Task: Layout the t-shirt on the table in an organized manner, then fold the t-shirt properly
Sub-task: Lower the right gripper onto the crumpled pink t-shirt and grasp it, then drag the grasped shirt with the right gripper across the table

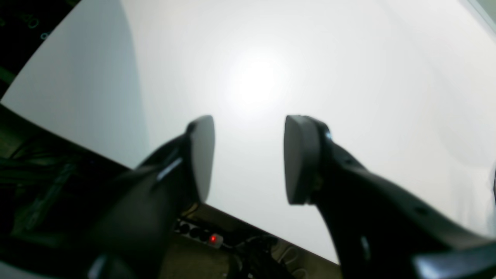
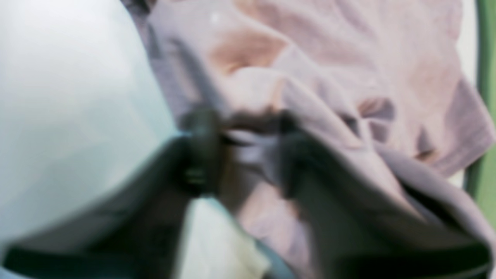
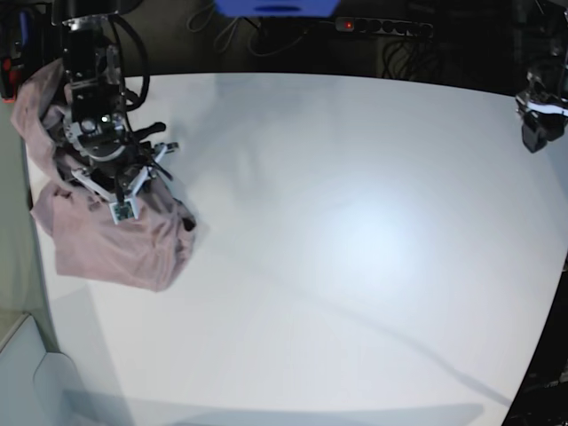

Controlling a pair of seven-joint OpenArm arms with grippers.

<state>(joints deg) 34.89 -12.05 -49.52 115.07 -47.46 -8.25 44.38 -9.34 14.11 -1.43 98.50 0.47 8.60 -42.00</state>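
Note:
The mauve-pink t-shirt (image 3: 115, 248) lies crumpled in a heap at the left edge of the white table (image 3: 355, 266). My right gripper (image 3: 124, 200) is above that heap. In the blurred right wrist view, folds of the t-shirt (image 2: 348, 58) show between the right gripper's (image 2: 248, 155) dark fingers. The fingers stand apart, and the blur hides whether they pinch the cloth. My left gripper (image 1: 248, 155) hangs open over bare table (image 1: 348, 77) with nothing between its pads. In the base view it sits at the far right edge (image 3: 535, 135).
A power strip (image 3: 382, 27) with a red light lies behind the table's far edge and also shows below the table edge in the left wrist view (image 1: 212, 239). A blue object (image 3: 275, 7) sits at the top. Green floor (image 2: 486, 116) borders the shirt's side.

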